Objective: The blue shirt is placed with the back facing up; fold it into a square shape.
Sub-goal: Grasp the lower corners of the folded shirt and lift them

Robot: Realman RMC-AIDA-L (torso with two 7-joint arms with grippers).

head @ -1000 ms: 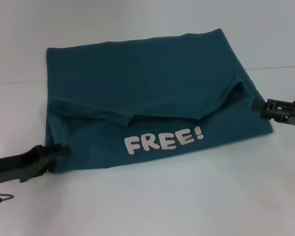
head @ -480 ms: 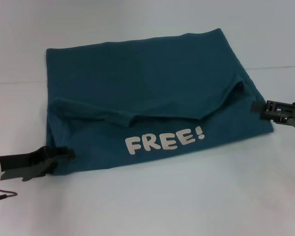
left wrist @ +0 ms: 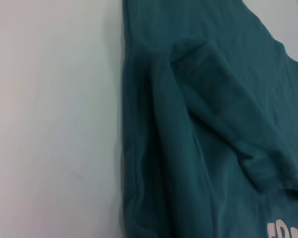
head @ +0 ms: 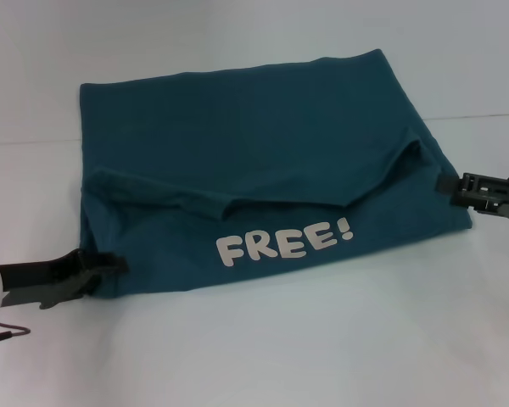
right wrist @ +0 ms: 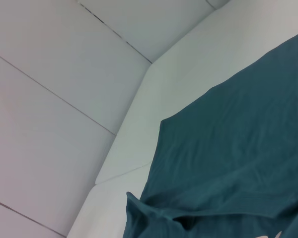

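One blue shirt (head: 263, 170), soft cotton, folded | left gripper (head: 110, 263), right gripper (head: 445, 184): grip unclear

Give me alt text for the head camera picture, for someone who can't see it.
A blue shirt lies partly folded on a white table, white "FREE!" lettering facing up. The left gripper is at its near left corner, the right gripper at its right edge.

Soft, even, diffuse light (no glare); faint shadows only; the left wrist view is slightly blurred.
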